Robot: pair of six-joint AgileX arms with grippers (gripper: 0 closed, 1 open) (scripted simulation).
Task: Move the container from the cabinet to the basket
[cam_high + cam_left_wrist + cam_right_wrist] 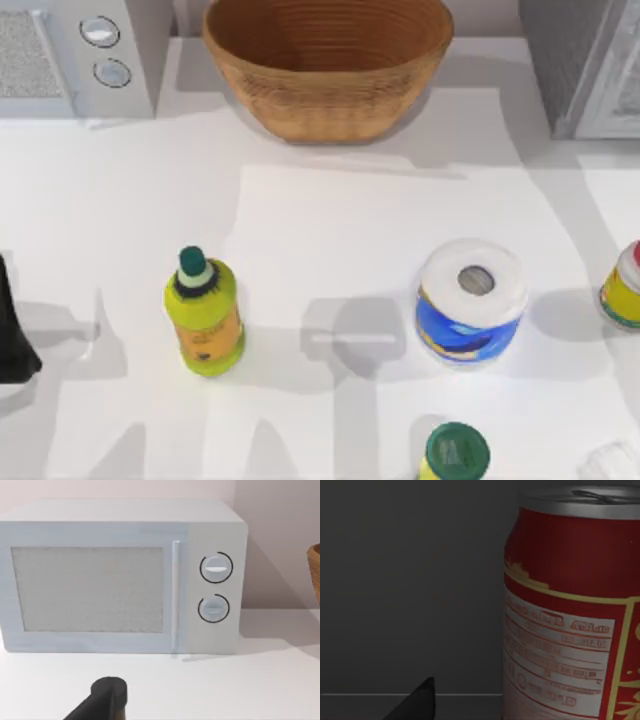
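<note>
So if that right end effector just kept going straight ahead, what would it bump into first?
Most likely the red can, which stands upright close ahead in the right wrist view, slightly to one side of the fingertip. If it slipped past, the dark back wall comes next; depth is hard to judge.

- From above, my table [330,240] is brightly and evenly lit, nearly washed out to white.
- Soft grey shadows fall on it: one just beside the roll of paper [471,300], toward the yellow-green bottle [203,315], and broad pale bands spreading below the basket [328,65].
- Through my left wrist camera the white box with two knobs [120,577] stands in clear, bright light, casting a faint shadow along its base.
- My right wrist view is dim: the red can [572,605] stands in murky grey light, its silver top dully gleaming.
</note>
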